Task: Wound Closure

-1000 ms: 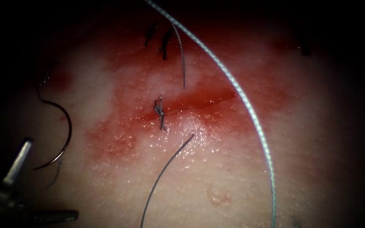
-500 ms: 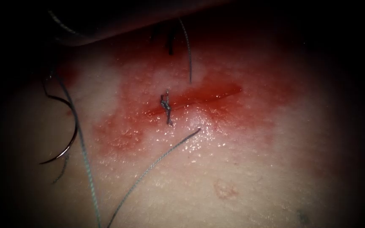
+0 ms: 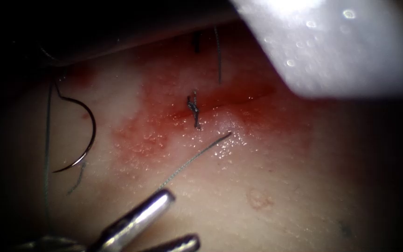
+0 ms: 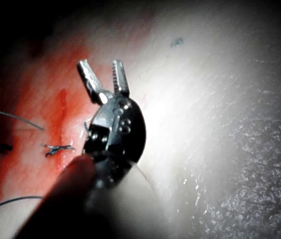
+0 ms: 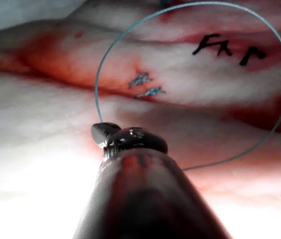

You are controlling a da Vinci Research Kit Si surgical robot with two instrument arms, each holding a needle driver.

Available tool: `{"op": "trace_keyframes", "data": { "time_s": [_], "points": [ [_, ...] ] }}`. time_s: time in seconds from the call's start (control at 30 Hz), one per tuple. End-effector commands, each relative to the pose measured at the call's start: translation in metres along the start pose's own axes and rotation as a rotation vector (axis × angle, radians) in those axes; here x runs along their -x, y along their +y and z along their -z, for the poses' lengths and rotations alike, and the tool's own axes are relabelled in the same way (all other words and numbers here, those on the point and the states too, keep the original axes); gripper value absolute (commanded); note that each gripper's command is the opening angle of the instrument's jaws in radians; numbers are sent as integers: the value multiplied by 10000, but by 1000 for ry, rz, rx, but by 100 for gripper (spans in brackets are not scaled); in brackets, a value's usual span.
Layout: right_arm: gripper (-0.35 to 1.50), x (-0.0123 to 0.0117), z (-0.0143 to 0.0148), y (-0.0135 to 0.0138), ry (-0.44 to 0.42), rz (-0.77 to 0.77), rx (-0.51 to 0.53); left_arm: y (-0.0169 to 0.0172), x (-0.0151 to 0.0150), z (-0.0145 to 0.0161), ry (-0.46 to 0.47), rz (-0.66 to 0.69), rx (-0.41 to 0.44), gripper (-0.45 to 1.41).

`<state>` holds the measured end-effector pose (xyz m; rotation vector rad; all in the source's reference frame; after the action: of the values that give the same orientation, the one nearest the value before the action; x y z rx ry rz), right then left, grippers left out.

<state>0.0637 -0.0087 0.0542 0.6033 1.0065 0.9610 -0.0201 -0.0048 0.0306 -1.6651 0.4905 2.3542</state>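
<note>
The curved needle (image 3: pixel 82 135) lies free on the tissue, left of the cut (image 3: pixel 239 99), with neither tool holding it. A tied knot (image 3: pixel 193 108) sits on the cut, and a thread tail (image 3: pixel 197 156) runs from below it toward my left tool (image 3: pixel 183 217). That tool's jaws stand open and hold nothing; in the left wrist view the left tool (image 4: pixel 100 64) hangs over pale tissue beside the knot (image 4: pixel 56 148). In the right wrist view my right tool (image 5: pixel 100 130) is shut on the thread (image 5: pixel 280 64), which sweeps in a wide loop over two knots (image 5: pixel 145 85).
A pale blurred shape (image 3: pixel 332 46) covers the upper right, and a dark shape (image 3: pixel 117 28) lies along the top. A thin strand of thread (image 3: pixel 47 140) runs down the far left. Red fluid (image 3: pixel 145 135) stains the tissue around the cut. Black marks (image 5: pixel 225 49) sit beyond the knots.
The long thread swept from the right side across to the far left. The left tool moved from the bottom left corner to bottom centre, jaws still open. The pale shape came in at upper right.
</note>
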Motion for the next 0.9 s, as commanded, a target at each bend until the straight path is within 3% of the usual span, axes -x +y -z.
{"op": "trace_keyframes", "data": {
  "time_s": [0.03,0.2,0.53,0.73,0.9],
  "points": [
    [-35,-11,-12,5,-2,5,-19,14,15,-14,-33,31,32,27],
    [-35,-16,-9,3,-10,8,-39,29,50,-22,-156,60,102,22],
    [-35,-18,10,-6,-7,5,-73,-18,137,-25,-322,63,13,29],
    [-35,-18,15,-3,-6,5,-66,0,167,-26,-508,75,128,79],
    [-35,-20,13,-1,-2,4,-55,16,166,-22,-614,166,182,111]
  ]
}}
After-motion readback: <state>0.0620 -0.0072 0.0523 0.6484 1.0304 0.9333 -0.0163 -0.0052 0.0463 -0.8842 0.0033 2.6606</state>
